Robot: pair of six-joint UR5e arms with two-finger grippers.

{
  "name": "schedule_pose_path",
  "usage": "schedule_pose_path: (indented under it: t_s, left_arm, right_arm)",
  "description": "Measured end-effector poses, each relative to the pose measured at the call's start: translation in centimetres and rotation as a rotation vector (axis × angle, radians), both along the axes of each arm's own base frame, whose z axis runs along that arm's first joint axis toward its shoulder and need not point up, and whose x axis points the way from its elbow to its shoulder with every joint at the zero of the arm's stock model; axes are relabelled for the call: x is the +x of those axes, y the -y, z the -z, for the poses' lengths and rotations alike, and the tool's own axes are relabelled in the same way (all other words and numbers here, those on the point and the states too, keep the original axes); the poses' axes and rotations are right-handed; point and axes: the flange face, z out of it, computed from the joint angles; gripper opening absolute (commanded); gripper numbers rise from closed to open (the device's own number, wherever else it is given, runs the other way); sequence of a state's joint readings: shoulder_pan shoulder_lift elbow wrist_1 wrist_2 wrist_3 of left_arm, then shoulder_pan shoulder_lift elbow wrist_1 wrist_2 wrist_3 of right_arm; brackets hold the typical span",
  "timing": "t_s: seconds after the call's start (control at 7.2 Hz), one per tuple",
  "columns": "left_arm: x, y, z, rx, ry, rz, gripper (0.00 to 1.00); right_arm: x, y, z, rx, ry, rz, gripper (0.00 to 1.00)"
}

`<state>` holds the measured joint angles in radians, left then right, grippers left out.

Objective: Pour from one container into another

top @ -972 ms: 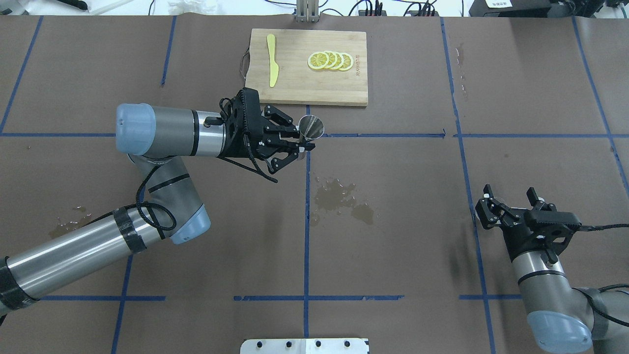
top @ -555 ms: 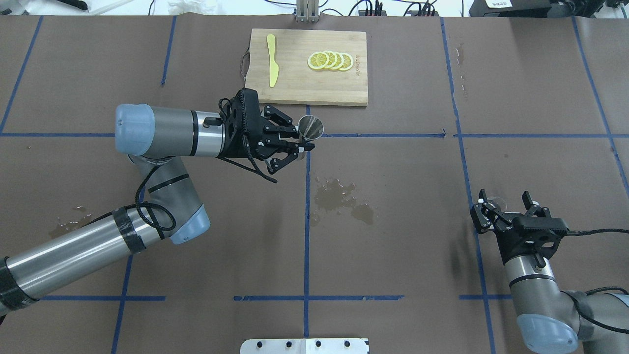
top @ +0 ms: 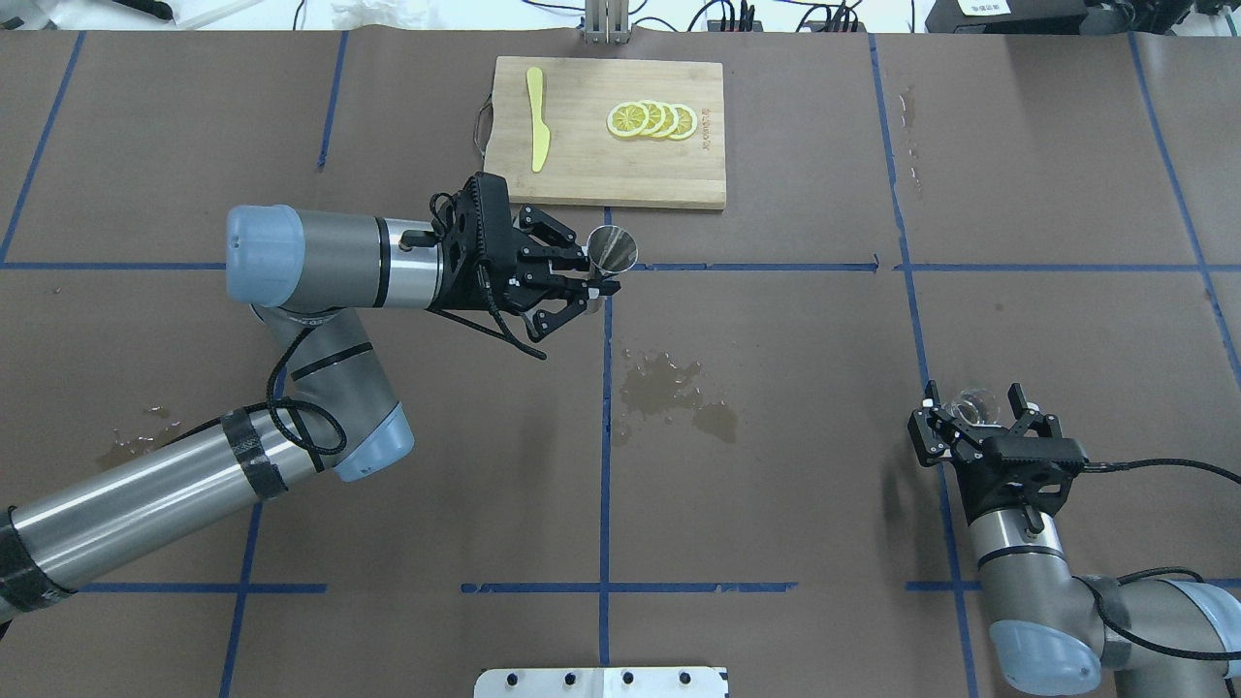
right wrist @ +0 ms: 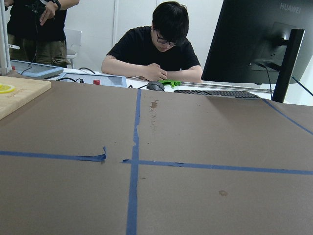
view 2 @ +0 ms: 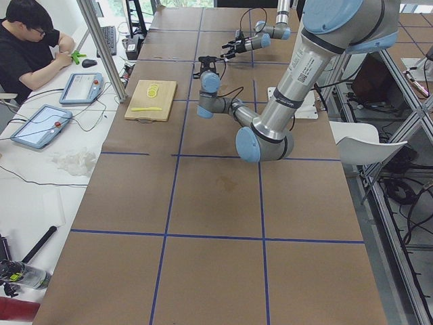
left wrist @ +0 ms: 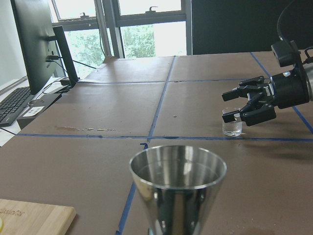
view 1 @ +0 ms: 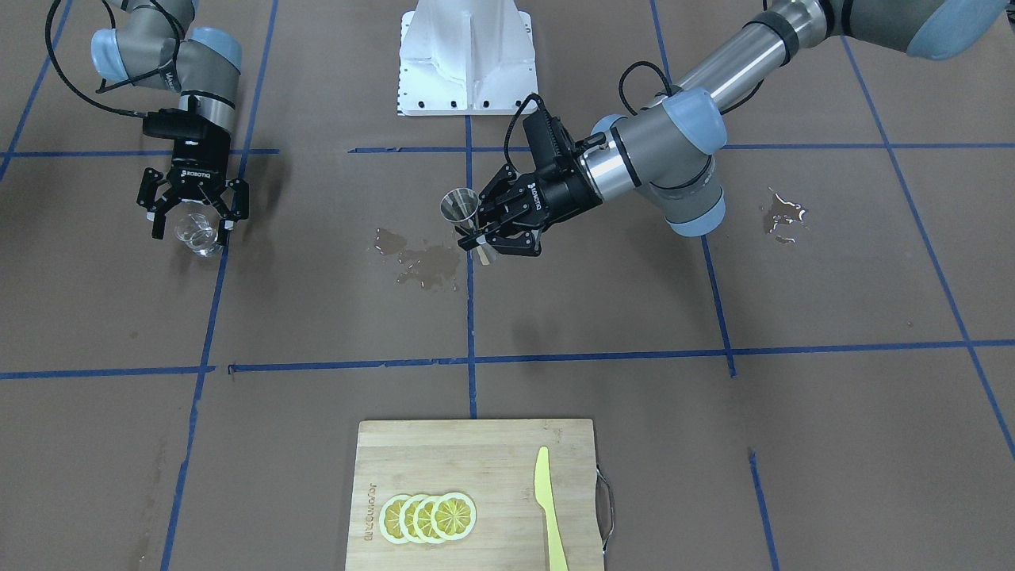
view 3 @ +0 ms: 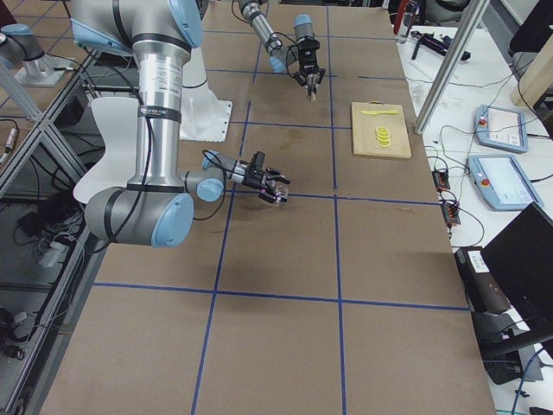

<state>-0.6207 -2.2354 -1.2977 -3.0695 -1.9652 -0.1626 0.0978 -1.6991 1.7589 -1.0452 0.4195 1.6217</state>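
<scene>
Shiny steel jigger [top: 613,250], two cones with a narrow waist, upright, round rim up. Left gripper [top: 601,284] clenched on jigger's waist, mid-table, just near of the bamboo cutting board [top: 606,174]. Clear glass beaker [top: 974,402], small cylinder, stands on the table at right. Right gripper [top: 972,417] spread wide, fingers either side of beaker; contact unclear. Matte brown table cover [top: 776,504], blue tape grid, wet stain [top: 669,388] in the centre. Lemon slices [top: 652,119] and yellow knife [top: 536,118] on board. Windows and a monitor beyond.

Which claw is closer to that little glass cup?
The right one. The right claw is open with a finger on either side of the glass beaker; the left claw is far across the table, gripping the steel jigger.
</scene>
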Motion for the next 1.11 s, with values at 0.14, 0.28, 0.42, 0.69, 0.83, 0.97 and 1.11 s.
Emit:
schedule_pose_path:
  t_s: [0.14,0.28,0.42,0.69,0.83,0.97,1.11]
  left_arm:
    - [0.0,0.0,-0.1,-0.001,0.001,0.000,0.00]
    - [0.0,0.0,-0.2,-0.001,0.001,0.001,0.00]
    - [-0.1,0.0,-0.2,-0.001,0.001,0.003,0.00]
    - [-0.1,0.0,-0.3,-0.002,0.001,0.004,0.00]
    - [-0.1,0.1,-0.3,-0.003,0.001,0.007,0.00]
    - [-0.1,0.1,-0.3,-0.004,0.001,0.008,0.00]
    - [-0.1,0.1,-0.3,-0.004,0.001,0.009,0.00]
  right_arm:
    - [-0.5,0.1,-0.5,0.001,-0.003,-0.005,1.00]
    - [-0.7,0.1,-1.0,0.003,-0.001,-0.013,1.00]
    - [-0.8,0.1,-1.6,0.002,0.002,-0.018,1.00]
    - [-0.9,-0.1,-2.0,0.008,0.013,-0.026,1.00]
    - [-1.0,-0.3,-1.9,0.014,0.017,-0.027,0.99]
    - [-1.2,-0.5,-1.9,0.019,0.023,-0.026,0.99]
    - [-1.3,-0.9,-1.8,0.025,0.031,-0.025,0.99]
